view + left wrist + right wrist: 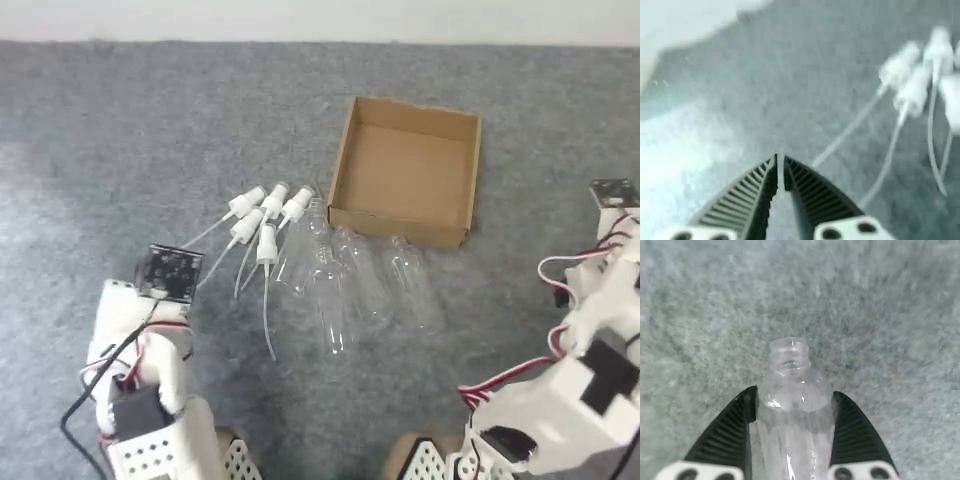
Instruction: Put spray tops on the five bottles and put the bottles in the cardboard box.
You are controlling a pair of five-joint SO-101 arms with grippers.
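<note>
Currently the right gripper (pixel 795 392) has its fingers clamped on the shoulders of a clear bottle (pixel 790 407). The neck is bare, with no top fitted. The bottle's long axis runs in line with the fingers, and its open mouth points away from the wrist, out over the grey desk (pixel 150 130). The left gripper (pixel 781 161) hangs with its fingers closed on nothing, only a sliver of gap between them, a little way from the spray tops (pixel 265 215).

The tops lie in a bunch beside the cardboard box (pixel 395 222). Their heads are toward the box and their thin tubes trail back toward the left arm, some crossing. The loose bottles (pixel 350 280) lie on their sides just in front of the box, fanned out, necks toward it and bases toward the arms.

Several things could go wrong from here:

- **Slipping grip:** the fingers sit where the bottle tapers, so the slick plastic may slide forward out of the grip. A harder squeeze could buckle the thin wall.
- **Closed left fingers:** they must open before reaching for a top, or they will only shove it.
- **Crossed tubes:** lifting one top may drag its neighbours along.
- **Narrow mouth:** a long bendy tube can easily miss it and bend against the rim.
</note>
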